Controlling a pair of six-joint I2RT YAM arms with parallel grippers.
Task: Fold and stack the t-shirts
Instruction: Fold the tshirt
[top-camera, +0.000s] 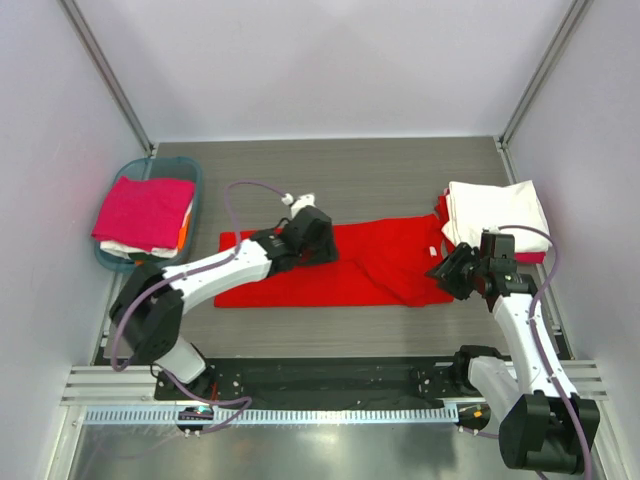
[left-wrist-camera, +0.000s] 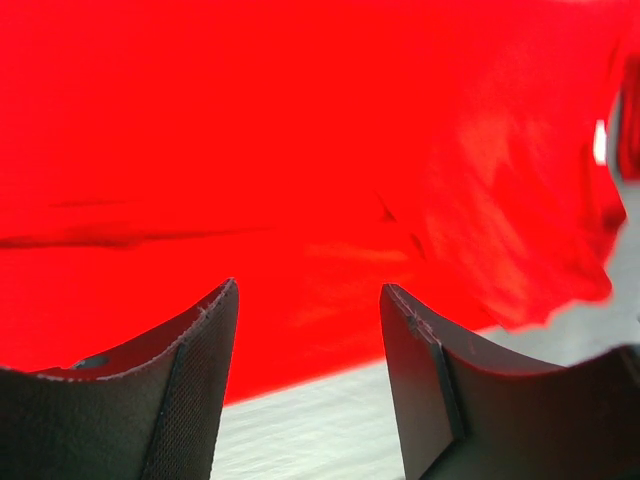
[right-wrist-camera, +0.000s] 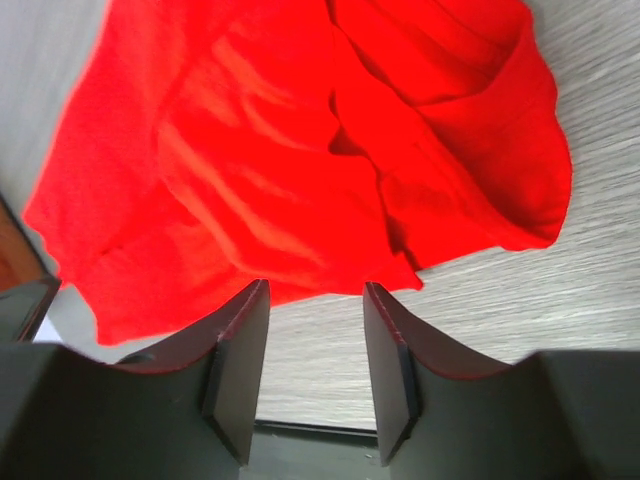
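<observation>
A red t-shirt (top-camera: 370, 265) is being shown lying lengthwise across the middle of the bench (top-camera: 400, 170). It is lying flat toward its left end and is being bunched into folds toward its right end. In the left wrist view the red t-shirt (left-wrist-camera: 300, 150) is filling nearly the whole field, with its near hem lying on the pale bench surface. In the right wrist view the red t-shirt (right-wrist-camera: 250, 150) is being seen as rumpled, overlapping layers.

A folded white t-shirt (top-camera: 495, 210) is resting at the right rear of the bench, just beyond the red garment's bunched end. A folded magenta t-shirt (top-camera: 145, 212) is lying uppermost in a teal basket (top-camera: 195, 170) at the left rear, with white cloth (top-camera: 122, 247) and orange cloth (top-camera: 186, 225) showing beneath it.

The left tool (top-camera: 325, 250) is being held over the flat part of the red t-shirt. Its fingers are being kept spread, and nothing is being pinched between them (left-wrist-camera: 308, 290). The right tool (top-camera: 447, 272) is being held at the near edge of the bunched end, likewise spread and gripping nothing (right-wrist-camera: 315, 290).
</observation>
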